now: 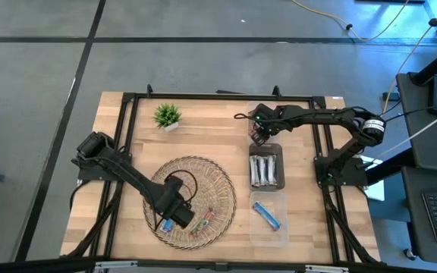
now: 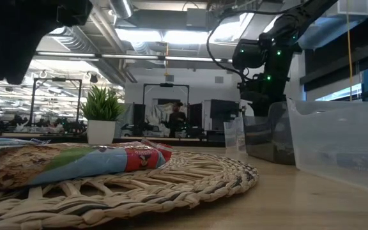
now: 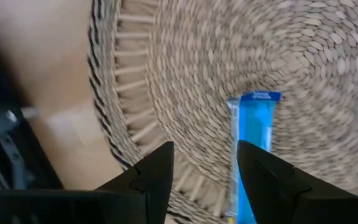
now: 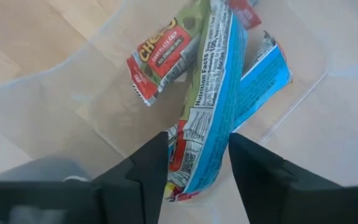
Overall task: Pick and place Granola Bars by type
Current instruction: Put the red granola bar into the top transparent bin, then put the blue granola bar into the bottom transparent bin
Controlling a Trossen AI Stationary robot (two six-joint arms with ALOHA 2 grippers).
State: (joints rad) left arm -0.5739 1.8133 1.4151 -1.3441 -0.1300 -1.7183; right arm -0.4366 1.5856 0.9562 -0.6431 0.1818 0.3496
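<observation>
My left gripper point(image 1: 174, 218) point(image 3: 205, 171) hovers open over the near part of the round woven mat point(image 1: 192, 178). A bright blue bar point(image 3: 253, 134) point(image 1: 165, 224) lies flat on the mat, running under one finger; touching or not, I cannot tell. A green-and-red bar lies beside it on the mat. My right gripper point(image 1: 260, 130) point(image 4: 197, 168) is over the far clear bin point(image 4: 73, 99), part open above a wrapped bar. A red-and-green bar point(image 4: 160, 56) lies on that bin's floor. My right gripper has a wrapped bar point(image 4: 207, 118) below its two fingers, coming from above and pointing down into the far bin. The bar's printed white back with a blue edge faces the camera. It lies loose on the bars on the bin floor.
Three bins stand in a row right of the mat: the middle one holds silver-white bars point(image 1: 266, 168), the near one a blue bar point(image 1: 265, 214). A small potted plant point(image 1: 168, 116) point(image 2: 101, 115) stands near the far edge. A black frame borders the table.
</observation>
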